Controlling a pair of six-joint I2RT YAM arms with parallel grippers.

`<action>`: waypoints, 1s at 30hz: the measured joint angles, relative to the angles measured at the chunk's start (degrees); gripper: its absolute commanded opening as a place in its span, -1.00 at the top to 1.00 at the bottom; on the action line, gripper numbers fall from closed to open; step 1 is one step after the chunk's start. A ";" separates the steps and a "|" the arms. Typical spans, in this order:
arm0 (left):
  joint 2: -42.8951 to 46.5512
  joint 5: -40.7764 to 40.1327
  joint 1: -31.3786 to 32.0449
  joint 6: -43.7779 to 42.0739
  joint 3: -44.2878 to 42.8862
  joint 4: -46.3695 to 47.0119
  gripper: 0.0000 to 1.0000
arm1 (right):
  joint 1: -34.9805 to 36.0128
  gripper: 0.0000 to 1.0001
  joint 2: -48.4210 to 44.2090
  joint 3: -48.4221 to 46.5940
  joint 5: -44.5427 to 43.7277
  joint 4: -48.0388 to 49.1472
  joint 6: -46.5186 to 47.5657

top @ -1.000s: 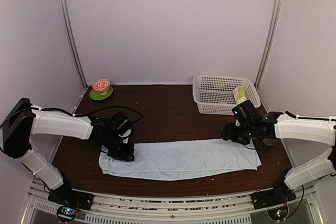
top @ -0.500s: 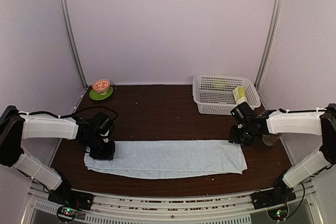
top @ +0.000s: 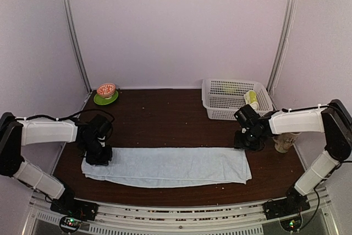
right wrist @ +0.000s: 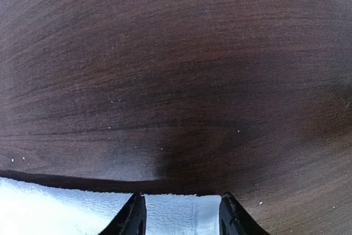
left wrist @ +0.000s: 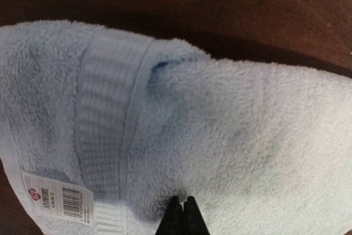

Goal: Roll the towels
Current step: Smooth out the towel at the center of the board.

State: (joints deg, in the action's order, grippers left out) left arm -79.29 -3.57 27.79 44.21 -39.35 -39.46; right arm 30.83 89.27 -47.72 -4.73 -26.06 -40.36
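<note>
In the top external view, the pale-blue towel (top: 170, 166) lay flat and lengthwise across the near part of the table (top: 176, 119). The left gripper (top: 99, 155) was at its left end and the right gripper (top: 247, 141) at its far right corner. The lime-green towel (top: 251, 99) sat in the white basket (top: 212, 89), apparently already rolled. If one arm pulled harder than the other, the cloth could skew or be dragged off line, and the roll would start crooked. In the left wrist view, the left gripper (left wrist: 183, 213) had its fingers pressed together, apparently pinching a puckered fold of the towel (left wrist: 236, 136) near the tag (left wrist: 55, 199). So small a bite could slip free. How much cloth lay between the fingers was hidden by the pile. In the right wrist view, the right gripper (right wrist: 182, 216) had its fingers spread, with the towel's edge (right wrist: 66, 213) between them. If they closed this close to the hem, they could miss the cloth or catch one layer only. The fingertips were in view just above the frame's lower edge, but contact with the cloth could not be confirmed.
</note>
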 measured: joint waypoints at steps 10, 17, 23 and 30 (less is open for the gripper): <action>4.13 4.09 0.00 -3.74 -5.70 -2.03 0.08 | 0.96 0.25 -6.51 1.49 0.22 -1.55 -0.37; 9.49 7.50 0.07 -4.48 -7.50 -2.73 0.04 | 1.73 0.35 -7.06 4.66 0.66 -1.66 -0.74; 11.37 7.67 0.07 -4.48 -7.91 -4.09 0.04 | 1.73 0.39 -4.74 4.85 0.68 -1.22 -1.57; 13.31 7.63 0.07 -4.42 -7.89 -4.94 0.04 | 1.73 0.74 -3.26 5.03 0.76 -0.70 -1.62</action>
State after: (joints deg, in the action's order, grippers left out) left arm -65.98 4.05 27.86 39.79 -47.24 -44.40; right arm 32.56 86.02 -42.70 -3.97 -26.76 -41.98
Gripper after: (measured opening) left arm 0.479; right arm 0.218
